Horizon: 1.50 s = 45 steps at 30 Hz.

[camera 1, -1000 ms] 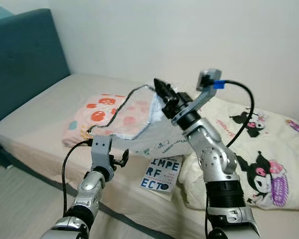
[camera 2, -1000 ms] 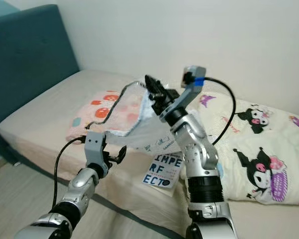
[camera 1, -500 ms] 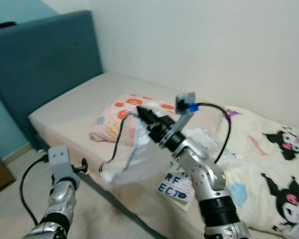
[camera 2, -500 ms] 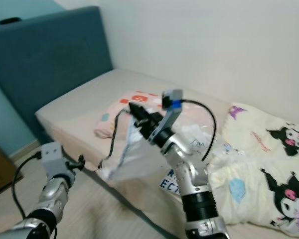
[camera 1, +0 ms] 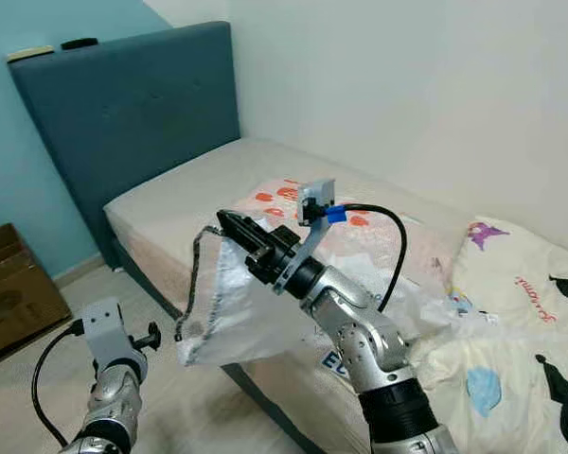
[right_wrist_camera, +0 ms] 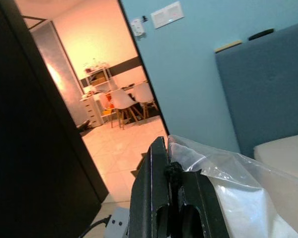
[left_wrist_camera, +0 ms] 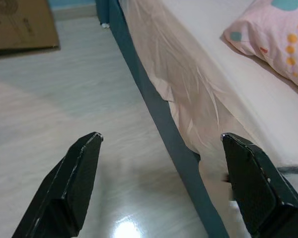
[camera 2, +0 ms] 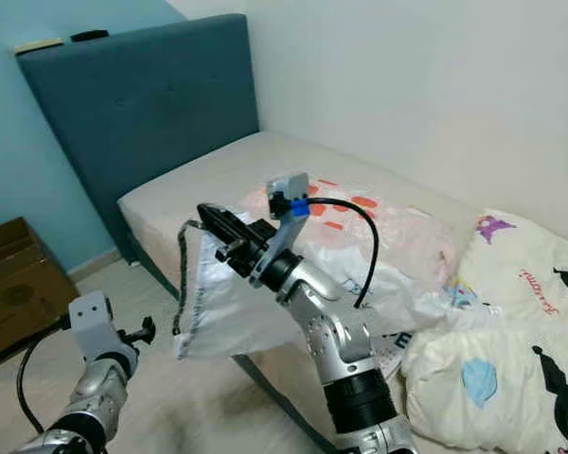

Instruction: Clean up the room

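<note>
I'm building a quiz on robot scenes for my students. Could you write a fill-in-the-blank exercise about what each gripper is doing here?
1. The right gripper is shut on a clear plastic ____.
2. The left gripper hangs over the floor beside the bed with its fingers ____.
3. The headboard of the bed is dark ____.
4. On the floor by the blue wall stands a brown cardboard ____.

Missing words: bag; open; blue; box

A bed (camera 1: 180, 194) with a dark teal padded headboard (camera 1: 133, 104) stands against a white wall (camera 1: 407, 85). A light blue wall (camera 1: 19, 189) adjoins it; a cardboard box sits on pale floor (left_wrist_camera: 49, 89).
</note>
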### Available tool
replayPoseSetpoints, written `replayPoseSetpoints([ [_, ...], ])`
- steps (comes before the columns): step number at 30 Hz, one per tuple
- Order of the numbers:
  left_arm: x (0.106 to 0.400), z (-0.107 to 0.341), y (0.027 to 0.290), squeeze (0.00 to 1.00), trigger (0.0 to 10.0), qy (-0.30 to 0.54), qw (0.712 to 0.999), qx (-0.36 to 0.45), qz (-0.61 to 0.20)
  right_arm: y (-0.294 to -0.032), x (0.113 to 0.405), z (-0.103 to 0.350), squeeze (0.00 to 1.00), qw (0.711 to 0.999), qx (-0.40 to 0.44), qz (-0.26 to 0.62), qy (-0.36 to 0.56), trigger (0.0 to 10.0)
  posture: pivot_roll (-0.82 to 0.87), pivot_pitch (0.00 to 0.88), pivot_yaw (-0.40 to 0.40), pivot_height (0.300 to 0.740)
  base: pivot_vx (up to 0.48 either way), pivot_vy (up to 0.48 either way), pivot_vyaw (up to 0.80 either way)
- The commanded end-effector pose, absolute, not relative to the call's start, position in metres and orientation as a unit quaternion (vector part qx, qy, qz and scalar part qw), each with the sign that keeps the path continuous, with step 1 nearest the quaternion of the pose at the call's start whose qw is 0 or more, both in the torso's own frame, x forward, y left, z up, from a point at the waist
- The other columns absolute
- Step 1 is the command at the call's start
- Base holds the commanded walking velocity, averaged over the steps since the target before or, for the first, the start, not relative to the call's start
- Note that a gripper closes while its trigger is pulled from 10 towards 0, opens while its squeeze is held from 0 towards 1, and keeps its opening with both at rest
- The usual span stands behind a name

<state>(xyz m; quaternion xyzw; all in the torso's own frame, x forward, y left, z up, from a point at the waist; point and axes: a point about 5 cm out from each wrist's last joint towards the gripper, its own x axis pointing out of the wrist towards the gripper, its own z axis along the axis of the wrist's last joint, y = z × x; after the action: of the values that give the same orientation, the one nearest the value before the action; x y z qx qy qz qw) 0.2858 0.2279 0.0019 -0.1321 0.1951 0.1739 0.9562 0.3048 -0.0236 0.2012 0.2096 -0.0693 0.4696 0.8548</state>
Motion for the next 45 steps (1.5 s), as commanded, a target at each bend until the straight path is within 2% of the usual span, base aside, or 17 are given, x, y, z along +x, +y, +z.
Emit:
replayPoseSetpoints([
  [1,0.279,-0.008,0.221,0.0,10.0,0.216,0.951,-0.147,0.166,-0.022,0.305,0.207,0.0,0.852,0.205,0.475,-0.084,10.0,-0.09,0.0,-0.031,0.715,0.0,0.0,0.79],
  [2,0.279,-0.008,0.221,0.0,10.0,0.216,0.951,-0.147,0.166,-0.022,0.305,0.207,0.0,0.852,0.205,0.475,-0.084,10.0,-0.09,0.0,-0.031,0.715,0.0,0.0,0.79],
  [4,0.283,-0.007,0.204,0.0,10.0,0.208,0.958,-0.155,0.125,-0.024,0.307,0.2,0.0,0.859,0.201,0.466,-0.075,10.0,-0.09,0.0,-0.028,0.715,0.244,0.0,0.79],
  [8,0.285,-0.006,0.198,0.0,10.0,0.208,0.96,-0.151,0.113,-0.025,0.307,0.198,0.0,0.86,0.2,0.464,-0.072,10.0,-0.1,0.0,-0.025,0.715,0.421,0.0,0.79],
  [41,0.293,-0.001,0.188,0.0,10.0,0.202,0.963,-0.154,0.091,-0.02,0.301,0.194,0.0,0.851,0.176,0.489,-0.074,10.0,-0.1,0.0,-0.025,0.715,0.48,0.0,0.79],
  [45,0.294,0.0,0.187,0.0,10.0,0.201,0.963,-0.154,0.088,-0.027,0.313,0.192,0.0,0.881,0.182,0.432,-0.069,10.0,-0.1,0.0,-0.026,0.715,0.48,0.0,0.36],
])
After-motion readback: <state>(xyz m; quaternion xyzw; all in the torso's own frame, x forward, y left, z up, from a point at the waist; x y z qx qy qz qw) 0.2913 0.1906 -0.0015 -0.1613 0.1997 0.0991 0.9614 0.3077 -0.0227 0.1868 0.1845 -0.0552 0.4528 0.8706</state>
